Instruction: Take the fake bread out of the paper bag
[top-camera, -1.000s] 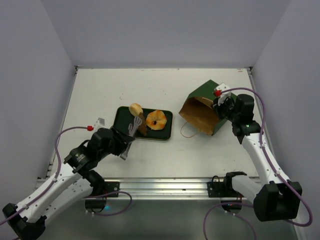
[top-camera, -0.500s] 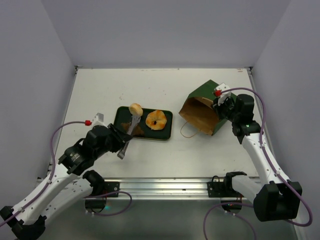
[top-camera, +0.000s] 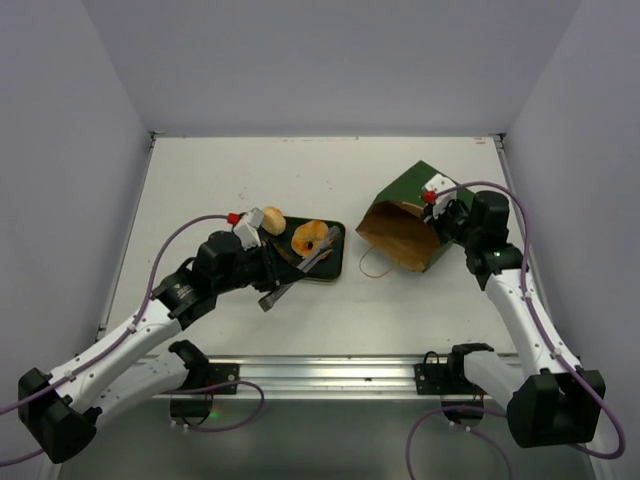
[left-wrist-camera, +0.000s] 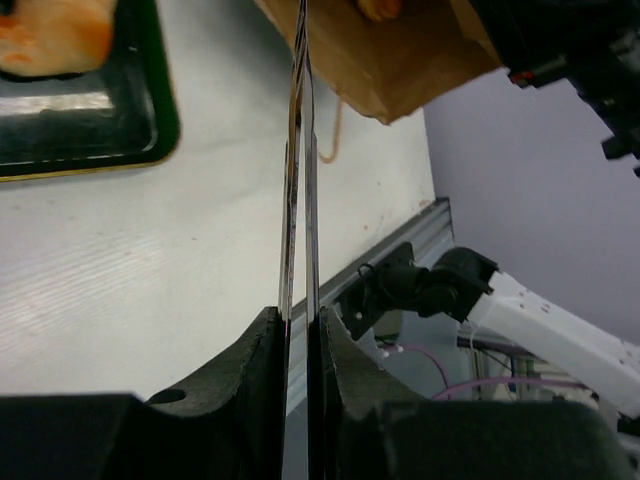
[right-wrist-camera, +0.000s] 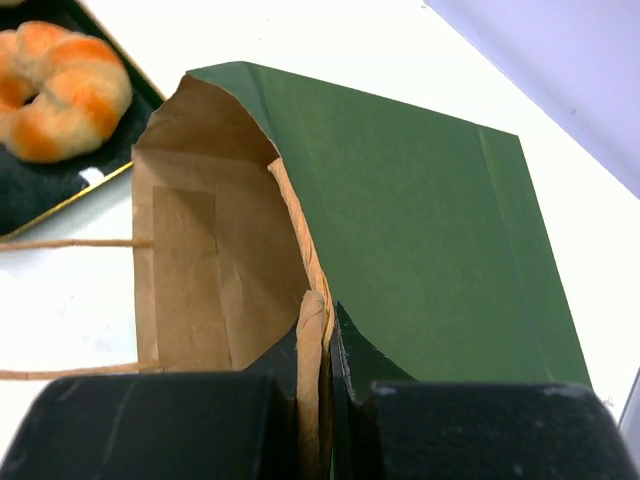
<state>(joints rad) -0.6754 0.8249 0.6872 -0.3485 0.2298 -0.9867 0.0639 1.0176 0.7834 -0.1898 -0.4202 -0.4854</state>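
Table (top-camera: 200, 180): white, carries everything.
Paper bag (top-camera: 420, 190): on its side at 3 o'clock of the tray, mouth facing 8 o'clock. Only the left wrist view shows an orange piece (left-wrist-camera: 380, 8) inside.
Tray (top-camera: 325, 268): dark, holds the bread: bun (top-camera: 272, 219) at 11 o'clock, ring roll (top-camera: 311, 238) right of centre, flat brown piece mostly hidden under the left gripper.
Left gripper (left-wrist-camera: 300, 330): arm reaching toward 2 o'clock, clenched on tongs (top-camera: 300, 268).
Right gripper (right-wrist-camera: 320, 390): pinching the bag's rim.

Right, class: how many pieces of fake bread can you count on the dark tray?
3: a round tan bun at the tray's far-left corner, an orange ring-shaped roll beside it, and a flat brown piece mostly hidden under the left gripper. More may be hidden inside the paper bag.
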